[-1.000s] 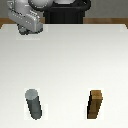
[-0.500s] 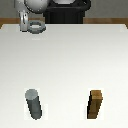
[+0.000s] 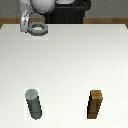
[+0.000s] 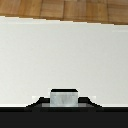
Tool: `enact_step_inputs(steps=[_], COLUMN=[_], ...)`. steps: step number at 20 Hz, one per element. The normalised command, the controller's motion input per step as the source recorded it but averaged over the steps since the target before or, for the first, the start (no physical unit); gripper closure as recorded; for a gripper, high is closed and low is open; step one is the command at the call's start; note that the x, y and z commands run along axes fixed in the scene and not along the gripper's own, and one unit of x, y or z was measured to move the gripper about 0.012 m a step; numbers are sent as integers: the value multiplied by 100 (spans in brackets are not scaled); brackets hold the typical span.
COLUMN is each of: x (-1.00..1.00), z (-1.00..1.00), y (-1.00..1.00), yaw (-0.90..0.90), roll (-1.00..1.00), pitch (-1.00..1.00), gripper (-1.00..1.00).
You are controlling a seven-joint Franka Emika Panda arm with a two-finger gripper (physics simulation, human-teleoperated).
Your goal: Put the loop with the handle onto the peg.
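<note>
Matt grey peg [image 3: 33, 104], wood-grained brown block [image 3: 96, 104], smooth white table [image 3: 65, 65]

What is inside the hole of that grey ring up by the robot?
Nothing fills the ring; only the white table shows through its hole. The peg stands far away, near the brown block. The ring's handle is hidden.

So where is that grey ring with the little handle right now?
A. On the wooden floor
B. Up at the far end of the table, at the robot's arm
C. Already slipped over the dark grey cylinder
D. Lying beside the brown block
B: in the exterior view the loop with the handle sits at the end effector at the far edge of the table, well away from the peg and the brown block.
</note>
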Motion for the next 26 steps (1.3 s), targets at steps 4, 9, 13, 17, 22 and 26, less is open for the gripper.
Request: enact_step_inputs(steps=[4,9,13,17,22,26], x=[0,60,100,100,40,100], z=[100,20,0,0,0,0], y=[0,0,0,0,0,0], yaw=[0,0,0,0,0,0], roll=[0,0,0,0,0,0], pitch=[0,0,0,0,0,0], gripper=[100,100,100,100,100,100])
